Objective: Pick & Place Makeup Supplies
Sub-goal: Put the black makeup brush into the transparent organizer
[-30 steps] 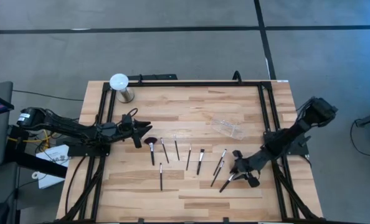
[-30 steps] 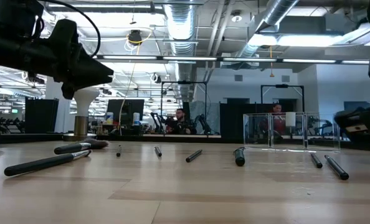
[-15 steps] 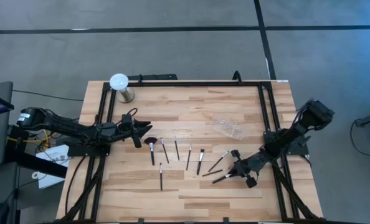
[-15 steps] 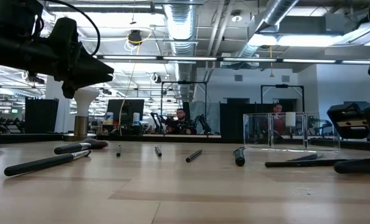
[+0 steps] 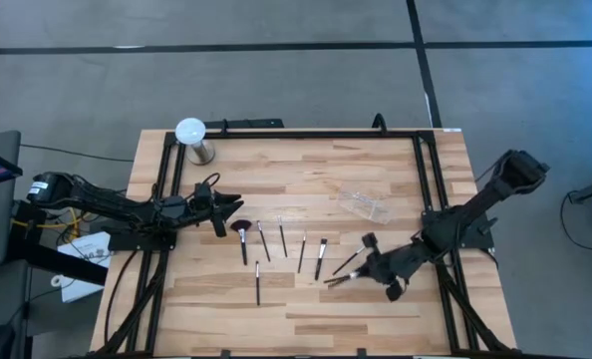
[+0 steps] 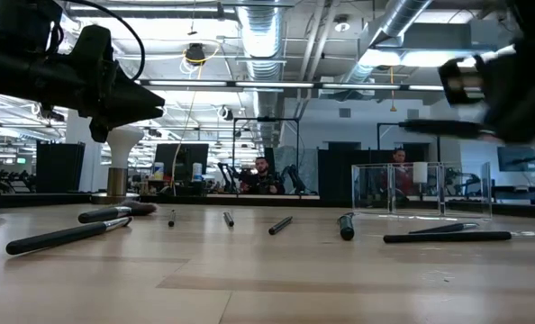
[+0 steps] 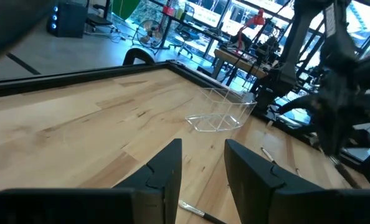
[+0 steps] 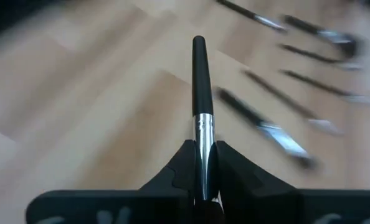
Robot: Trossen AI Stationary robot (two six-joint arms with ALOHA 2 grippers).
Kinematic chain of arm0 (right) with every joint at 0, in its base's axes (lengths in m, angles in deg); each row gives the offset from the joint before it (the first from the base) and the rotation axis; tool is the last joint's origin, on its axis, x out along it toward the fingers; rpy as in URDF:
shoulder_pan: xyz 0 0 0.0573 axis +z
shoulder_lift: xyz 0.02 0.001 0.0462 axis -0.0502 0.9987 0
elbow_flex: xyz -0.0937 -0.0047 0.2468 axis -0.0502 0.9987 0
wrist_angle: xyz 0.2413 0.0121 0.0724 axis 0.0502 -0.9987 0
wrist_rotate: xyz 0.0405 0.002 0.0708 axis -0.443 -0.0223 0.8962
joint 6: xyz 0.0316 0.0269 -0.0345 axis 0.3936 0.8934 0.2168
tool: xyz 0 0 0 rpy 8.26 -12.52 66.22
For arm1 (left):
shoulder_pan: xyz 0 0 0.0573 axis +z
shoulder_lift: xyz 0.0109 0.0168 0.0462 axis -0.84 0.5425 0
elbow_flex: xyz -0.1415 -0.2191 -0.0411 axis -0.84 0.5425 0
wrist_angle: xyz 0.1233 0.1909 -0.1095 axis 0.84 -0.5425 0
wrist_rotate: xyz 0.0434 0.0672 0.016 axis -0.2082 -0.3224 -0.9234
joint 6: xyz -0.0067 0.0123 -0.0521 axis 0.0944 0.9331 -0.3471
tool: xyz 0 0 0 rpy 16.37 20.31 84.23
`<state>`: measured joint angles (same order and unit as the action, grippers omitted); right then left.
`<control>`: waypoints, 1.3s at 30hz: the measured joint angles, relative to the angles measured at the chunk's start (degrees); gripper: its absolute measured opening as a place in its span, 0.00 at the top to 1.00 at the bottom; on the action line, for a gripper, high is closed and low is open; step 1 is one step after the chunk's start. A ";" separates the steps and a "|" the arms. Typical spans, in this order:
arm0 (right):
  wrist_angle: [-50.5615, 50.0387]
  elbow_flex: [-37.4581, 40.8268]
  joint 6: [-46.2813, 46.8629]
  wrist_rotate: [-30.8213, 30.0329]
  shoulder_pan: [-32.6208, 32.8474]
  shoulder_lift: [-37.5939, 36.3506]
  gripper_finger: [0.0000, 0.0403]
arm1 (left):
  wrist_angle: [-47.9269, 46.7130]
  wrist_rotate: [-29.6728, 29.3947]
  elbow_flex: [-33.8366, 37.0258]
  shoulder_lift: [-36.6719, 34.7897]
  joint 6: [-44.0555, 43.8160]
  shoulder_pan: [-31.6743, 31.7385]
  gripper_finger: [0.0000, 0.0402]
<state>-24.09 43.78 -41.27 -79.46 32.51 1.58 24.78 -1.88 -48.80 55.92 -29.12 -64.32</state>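
Several thin dark makeup brushes [image 5: 282, 239] lie flat in a row across the middle of the wooden table [image 5: 306, 170]; the leftmost has a reddish fan head [image 5: 241, 228]. My right gripper [image 5: 371, 267] is at the row's right end, above the table, shut on one brush [image 8: 199, 87]. That brush also shows raised in the low view [image 6: 430, 129]. Two more brushes [image 6: 466, 237] lie below it. My left gripper [image 5: 231, 207] hovers open and level beside the fan head, with nothing between its fingers [image 7: 172, 171]. My right gripper pinches the brush between its two fingers at the silvery ferrule [image 8: 202, 134]. The dark handle sticks straight out past the fingertips, in line with them. The fingers slant down from the table's right side. The brush is lifted clear of the table; its bristle end is hidden between the fingers.
A clear plastic box [image 5: 366, 206] stands on the table at the far right. A white globe on a metal base [image 5: 190, 133] stands at the far left corner. Black frame rails [image 5: 421, 179] run along the table's sides. People sit in the room beyond.
My right gripper dropped to the table at the right-hand brushes, took hold of one and rose with it toward the table's left, rolling its wrist. That brush is now lifted clear. The two neighbouring brushes were nudged round and now lie crosswise in the low view.
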 joint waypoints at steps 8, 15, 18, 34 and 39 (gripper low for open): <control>-36.98 -16.05 -18.38 -20.34 -7.14 -3.83 0.93 | 0.02 0.00 0.00 0.03 0.03 0.00 0.71; -44.52 -18.16 -37.14 -23.74 -17.33 -4.10 0.94 | 0.00 0.00 0.00 0.04 1.97 0.00 0.71; -44.95 -18.16 -42.75 -25.81 -21.53 -4.10 0.94 | 0.00 -0.01 0.00 0.04 1.98 0.00 0.71; -44.76 -18.16 -50.37 -18.42 -32.06 -3.93 0.99 | -0.04 0.00 0.00 0.04 1.99 0.00 0.71; -40.87 -18.16 -46.59 -15.51 -32.11 -4.01 0.99 | -0.04 0.00 0.00 0.04 1.99 0.00 0.71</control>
<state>-64.97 25.62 -87.86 -94.97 0.40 -2.43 24.73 -1.88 -48.80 55.96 -27.13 -64.32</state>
